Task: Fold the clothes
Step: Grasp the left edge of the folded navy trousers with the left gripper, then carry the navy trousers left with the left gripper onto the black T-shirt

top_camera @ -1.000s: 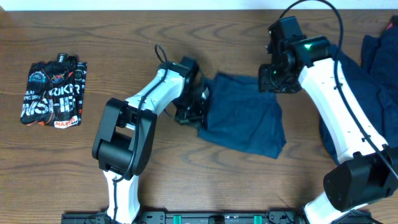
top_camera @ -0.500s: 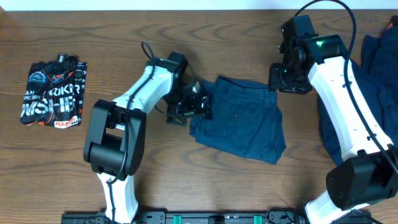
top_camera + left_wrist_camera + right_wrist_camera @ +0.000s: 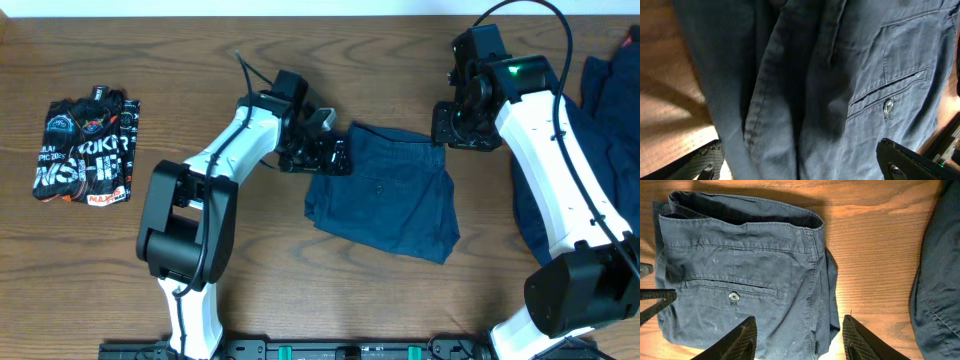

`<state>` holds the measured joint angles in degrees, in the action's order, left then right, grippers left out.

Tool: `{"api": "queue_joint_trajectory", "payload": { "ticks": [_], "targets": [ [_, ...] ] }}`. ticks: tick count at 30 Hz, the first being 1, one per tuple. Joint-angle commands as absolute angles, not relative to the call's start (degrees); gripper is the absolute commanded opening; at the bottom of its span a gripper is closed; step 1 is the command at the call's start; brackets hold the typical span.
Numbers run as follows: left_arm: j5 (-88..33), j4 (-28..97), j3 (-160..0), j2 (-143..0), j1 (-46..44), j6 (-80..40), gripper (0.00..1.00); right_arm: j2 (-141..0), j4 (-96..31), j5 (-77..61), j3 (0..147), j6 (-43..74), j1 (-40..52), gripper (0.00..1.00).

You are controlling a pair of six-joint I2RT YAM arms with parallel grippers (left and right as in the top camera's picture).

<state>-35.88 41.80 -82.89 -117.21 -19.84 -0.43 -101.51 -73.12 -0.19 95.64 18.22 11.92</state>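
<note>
Navy shorts (image 3: 390,195) lie folded on the table's middle, back pocket and button facing up. My left gripper (image 3: 325,152) is open at their upper left edge. In the left wrist view the cloth (image 3: 840,75) fills the frame, and the gripper (image 3: 802,167) spreads wide over it without pinching it. My right gripper (image 3: 460,125) hangs above the shorts' upper right corner. In the right wrist view it (image 3: 801,342) stands open over the waistband side of the shorts (image 3: 740,280), holding nothing. A second navy garment (image 3: 605,110) lies crumpled at the right, partly under the right arm.
A folded black printed garment (image 3: 88,150) lies at the far left. The second navy garment (image 3: 940,280) edges into the right wrist view. Bare wooden table (image 3: 300,280) runs along the front, between the two arm bases.
My left gripper has opened and let go of the shorts' left edge, then shifted slightly toward the table's far side. The shorts now lie flat. The right arm shifted a little earlier and has since held still.
</note>
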Motion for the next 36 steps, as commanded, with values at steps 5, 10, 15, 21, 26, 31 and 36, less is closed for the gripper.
{"api": "queue_joint_trajectory", "payload": {
  "ticks": [5, 10, 15, 21, 26, 31, 36],
  "targets": [
    [-30.55, 40.4, -83.59, -120.11, -20.21, -3.99, 0.98, -100.99, -74.39, 0.14, 96.27, 17.52, 11.64, 0.53],
    [-35.7, 40.36, -83.59, -122.69, -22.24, -4.32, 0.98, -100.99, -74.39, 0.14, 96.27, 17.52, 11.64, 0.53],
    [-38.63, 40.23, -83.59, -123.33, -25.91, -4.12, 0.96, -100.99, -74.41, 0.14, 96.27, 17.52, 11.64, 0.53],
    [-37.93, 37.65, -83.59, -123.09, -26.94, -4.43, 0.11, -100.99, -74.54, 0.14, 96.27, 17.52, 11.64, 0.53],
    [-33.63, 36.93, -84.82, -120.95, -22.33, -4.82, 0.06, -100.99, -74.89, 0.19, 96.27, 17.21, 11.62, 0.53],
    [-22.9, 37.45, -85.17, -114.63, -14.57, -4.8, 0.06, -100.99, -75.11, 0.23, 96.27, 16.21, 11.62, 0.52],
    [-13.39, 36.36, -85.17, -107.11, -5.48, -4.8, 0.06, -100.99, -75.0, 0.23, 96.27, 16.23, 11.57, 0.52]
  ]
}}
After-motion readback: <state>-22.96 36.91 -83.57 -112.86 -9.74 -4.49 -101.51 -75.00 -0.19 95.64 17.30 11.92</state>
